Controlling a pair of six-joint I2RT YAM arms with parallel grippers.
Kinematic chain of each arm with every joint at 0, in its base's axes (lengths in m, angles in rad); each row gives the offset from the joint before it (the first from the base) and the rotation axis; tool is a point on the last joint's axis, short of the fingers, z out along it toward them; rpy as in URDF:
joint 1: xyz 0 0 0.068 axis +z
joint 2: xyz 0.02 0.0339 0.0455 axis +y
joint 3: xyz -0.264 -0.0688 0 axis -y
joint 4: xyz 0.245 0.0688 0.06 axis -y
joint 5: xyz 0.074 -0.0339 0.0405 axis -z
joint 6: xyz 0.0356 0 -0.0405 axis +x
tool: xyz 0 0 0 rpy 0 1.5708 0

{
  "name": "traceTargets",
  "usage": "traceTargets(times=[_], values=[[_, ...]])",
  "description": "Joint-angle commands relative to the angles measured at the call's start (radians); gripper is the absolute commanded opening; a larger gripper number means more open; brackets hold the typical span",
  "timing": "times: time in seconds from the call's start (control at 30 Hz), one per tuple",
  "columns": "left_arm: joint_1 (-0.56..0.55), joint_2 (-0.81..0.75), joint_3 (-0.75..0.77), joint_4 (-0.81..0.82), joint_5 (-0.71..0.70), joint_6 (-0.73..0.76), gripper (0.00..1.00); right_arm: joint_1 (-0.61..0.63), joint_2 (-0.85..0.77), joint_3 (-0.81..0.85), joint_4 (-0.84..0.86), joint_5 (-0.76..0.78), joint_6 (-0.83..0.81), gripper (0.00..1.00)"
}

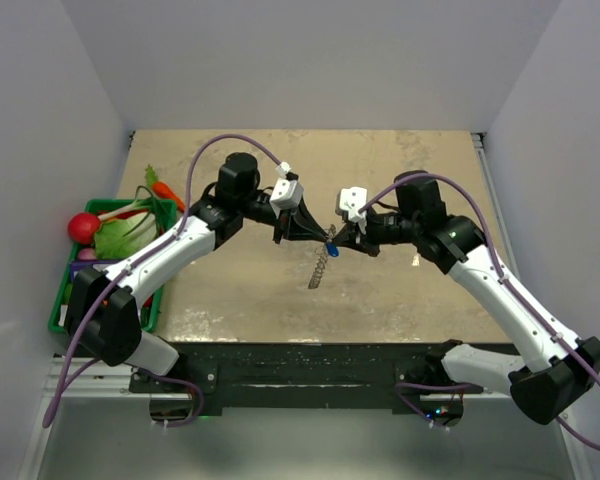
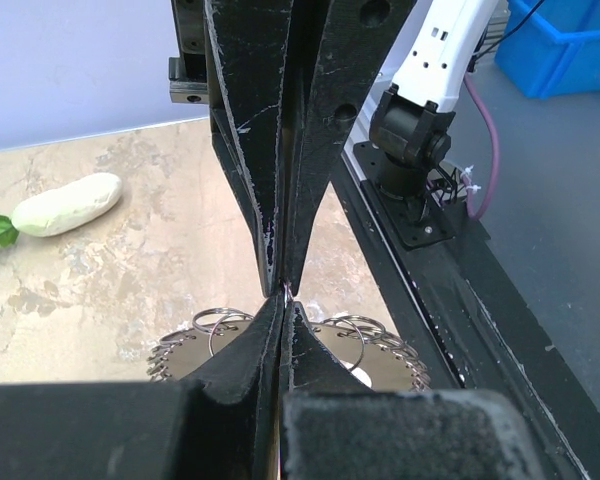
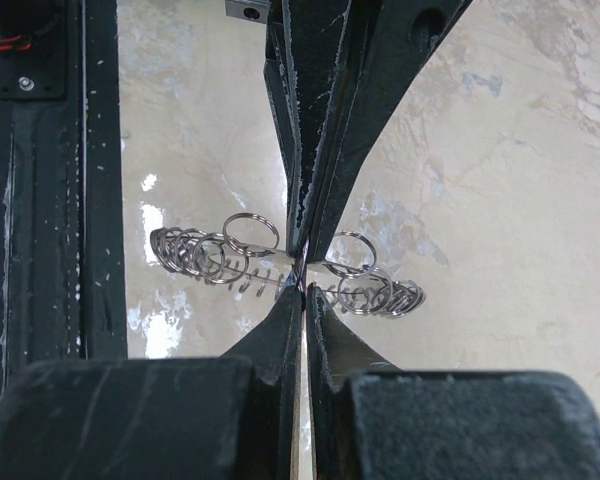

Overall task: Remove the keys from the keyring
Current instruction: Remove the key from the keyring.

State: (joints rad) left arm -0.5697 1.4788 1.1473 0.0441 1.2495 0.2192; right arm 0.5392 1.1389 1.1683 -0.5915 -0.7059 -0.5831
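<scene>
My left gripper [image 1: 324, 236] and right gripper [image 1: 338, 237] meet tip to tip above the middle of the table, both shut. The keyring [image 1: 320, 270], a grey coil of small linked rings, hangs below them. It shows behind the left gripper [image 2: 283, 293] as a loop [image 2: 380, 340], and behind the right gripper [image 3: 302, 286] as a string of rings [image 3: 205, 252]. The key's blue head [image 1: 331, 246] shows just under the meeting tips, nearer the right one. In the wrist views the fingers hide the key, and only thin metal is pinched at the tips.
A green basket [image 1: 65, 300] with a red ball [image 1: 82, 227] and leafy vegetables stands at the table's left edge. A white radish [image 2: 68, 204] lies on the table right of the grippers. The black base rail [image 1: 300, 365] runs along the near edge.
</scene>
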Motion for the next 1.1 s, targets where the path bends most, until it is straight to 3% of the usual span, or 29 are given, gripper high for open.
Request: traceTargets(times=[0.0,0.63,0.97,1.07], values=[[-0.022,-0.002,0.0,0.0,0.018,0.008,0.0,0.016,-0.011,0.085,0.084,0.014,0.0,0.0],[-0.035,-0.012,0.008,-0.085,0.028,0.077,0.0,0.015,0.073,0.271,-0.129,-0.11,-0.081,0.0],[-0.033,-0.022,0.023,-0.099,0.019,0.08,0.0,0.013,0.006,0.186,-0.128,0.017,-0.104,0.0],[-0.035,-0.023,0.04,-0.147,0.028,0.12,0.0,0.015,-0.034,0.145,-0.12,0.014,-0.11,0.07]])
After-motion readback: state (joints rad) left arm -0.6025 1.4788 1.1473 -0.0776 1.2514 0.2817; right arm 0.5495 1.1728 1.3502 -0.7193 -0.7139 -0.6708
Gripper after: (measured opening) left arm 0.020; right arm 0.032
